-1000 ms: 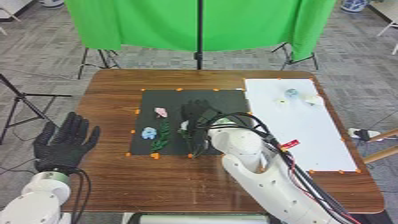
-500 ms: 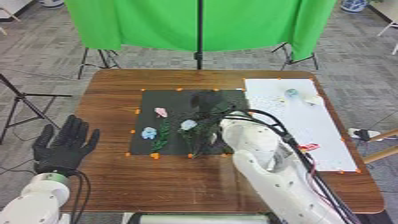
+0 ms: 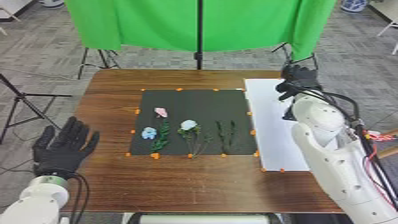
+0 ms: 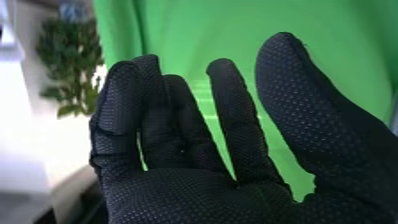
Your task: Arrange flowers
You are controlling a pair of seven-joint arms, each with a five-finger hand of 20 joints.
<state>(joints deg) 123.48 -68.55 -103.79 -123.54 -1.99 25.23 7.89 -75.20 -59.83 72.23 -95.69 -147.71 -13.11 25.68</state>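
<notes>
On the dark mat (image 3: pixel 191 100), the white flower (image 3: pixel 188 125) lies near the middle. To its left are the blue flower (image 3: pixel 149 133) and, closer to it, the pink flower (image 3: pixel 161 112), just above a leafy stem (image 3: pixel 161 144); to its right lie the green stems (image 3: pixel 233 135), with no bloom visible on them. The robot's right hand (image 3: pixel 300 77) is over the far end of the white board (image 3: pixel 271 130), right of the mat; its left hand (image 3: pixel 62 150) is at the table's left, fingers straight and slightly spread.

Lowering the right hand carelessly could crush a piece beneath it, since it blocks the sight of that spot; a later sweep back leftward might drag the stems askew.

The right wrist view adds what the head view hides: a bare palm, fingers extended, thumb (image 4: pixel 306 95) well apart, nothing clamped.
</notes>
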